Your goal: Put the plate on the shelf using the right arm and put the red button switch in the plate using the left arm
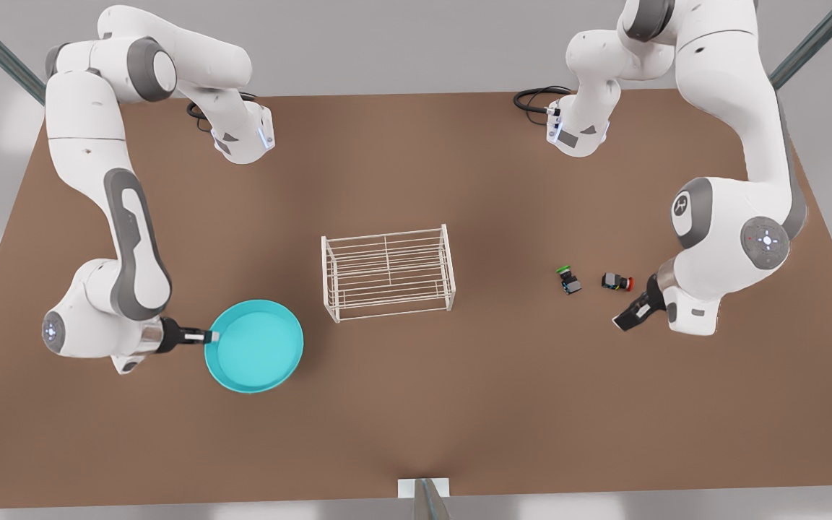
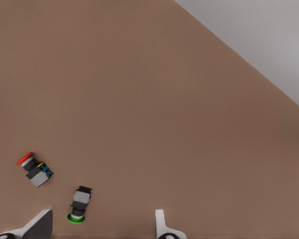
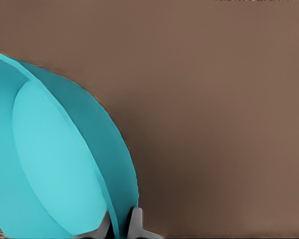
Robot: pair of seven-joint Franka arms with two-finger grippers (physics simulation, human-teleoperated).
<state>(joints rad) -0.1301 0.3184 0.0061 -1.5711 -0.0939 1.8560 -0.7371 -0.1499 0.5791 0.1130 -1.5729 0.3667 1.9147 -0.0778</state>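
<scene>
The turquoise plate (image 1: pixel 257 347) sits at the front view's lower left, and its rim and pale inside show close up in the right wrist view (image 3: pixel 60 159). My right gripper (image 1: pixel 212 336) (image 3: pixel 118 226) is shut on the plate's rim at the side away from the shelf. The white wire shelf (image 1: pixel 387 273) stands mid-table with nothing on it. The red button switch (image 1: pixel 617 282) (image 2: pixel 34 169) lies on the table at the front view's right. My left gripper (image 1: pixel 633 314) (image 2: pixel 100 228) hovers open just beside it, holding nothing.
A green-capped switch (image 1: pixel 568 280) (image 2: pixel 79 204) lies next to the red one, on the side toward the shelf. The brown table's edge (image 2: pixel 249 64) runs diagonally through the left wrist view. Black cables (image 1: pixel 535 97) coil at the arm bases.
</scene>
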